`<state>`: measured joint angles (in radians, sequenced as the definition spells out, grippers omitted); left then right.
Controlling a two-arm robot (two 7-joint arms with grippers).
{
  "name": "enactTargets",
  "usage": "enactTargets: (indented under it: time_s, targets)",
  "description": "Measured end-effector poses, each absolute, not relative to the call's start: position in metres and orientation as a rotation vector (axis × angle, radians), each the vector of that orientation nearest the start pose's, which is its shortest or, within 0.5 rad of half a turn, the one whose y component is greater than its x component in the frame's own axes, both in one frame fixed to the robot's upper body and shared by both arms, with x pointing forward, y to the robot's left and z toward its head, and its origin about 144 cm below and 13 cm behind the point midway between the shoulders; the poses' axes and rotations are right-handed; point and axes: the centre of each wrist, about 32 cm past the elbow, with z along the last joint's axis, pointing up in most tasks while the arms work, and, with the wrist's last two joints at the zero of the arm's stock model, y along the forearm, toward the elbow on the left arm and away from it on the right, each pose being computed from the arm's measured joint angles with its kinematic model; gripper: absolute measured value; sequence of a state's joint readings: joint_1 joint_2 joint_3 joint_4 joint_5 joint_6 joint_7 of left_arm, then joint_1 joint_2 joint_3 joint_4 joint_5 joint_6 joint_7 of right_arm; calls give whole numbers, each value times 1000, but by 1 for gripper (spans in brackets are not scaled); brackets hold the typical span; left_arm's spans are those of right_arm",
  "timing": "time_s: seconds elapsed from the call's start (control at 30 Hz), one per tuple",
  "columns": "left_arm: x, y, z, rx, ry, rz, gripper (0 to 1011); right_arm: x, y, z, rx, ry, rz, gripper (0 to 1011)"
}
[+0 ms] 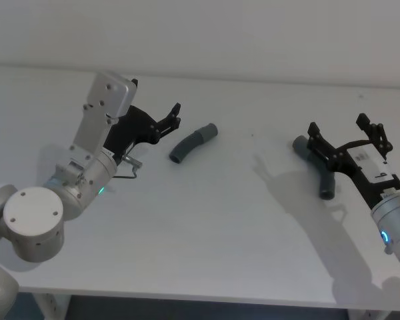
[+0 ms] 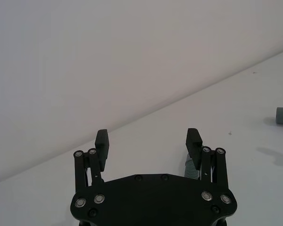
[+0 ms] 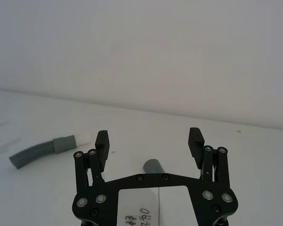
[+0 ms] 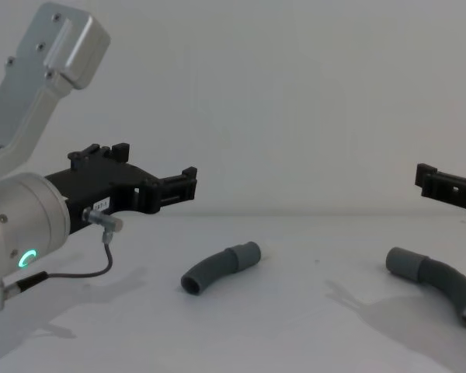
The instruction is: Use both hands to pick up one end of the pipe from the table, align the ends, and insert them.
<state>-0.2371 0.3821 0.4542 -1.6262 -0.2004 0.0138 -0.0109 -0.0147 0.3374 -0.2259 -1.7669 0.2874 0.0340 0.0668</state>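
Two dark grey ribbed pipe pieces lie apart on the white table (image 1: 213, 233). The left piece (image 1: 193, 142) (image 4: 221, 266) is curved, and the right wrist view shows a white spigot (image 3: 85, 140) at its cuffed end. My left gripper (image 1: 175, 115) (image 4: 155, 167) (image 2: 148, 141) hangs open just left of it, above the table, holding nothing. The right piece (image 1: 318, 170) (image 4: 435, 281) lies under my right gripper (image 1: 338, 125) (image 3: 148, 141), which is open and carries a white label. That piece's smooth cuff (image 3: 153, 166) shows between the fingers, apart from them.
A pale wall (image 4: 311, 93) rises behind the table's far edge. Bare white surface lies between the two pieces and toward the front edge (image 1: 187, 293). A thin cable loop (image 4: 101, 268) hangs from my left wrist.
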Motion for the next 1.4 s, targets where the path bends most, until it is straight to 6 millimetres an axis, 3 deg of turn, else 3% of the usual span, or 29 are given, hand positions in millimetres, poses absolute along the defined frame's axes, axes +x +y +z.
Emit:
enactTargets:
  time_s: [0.53,1.4]
  targets:
    - [495,199,1209,61,-253,1120,1001,443,-237,1189,26,-75,-1229,1000]
    - [547,198,1272,156,-35,924,1001,443,-237,1189,26,-75,-1229,1000]
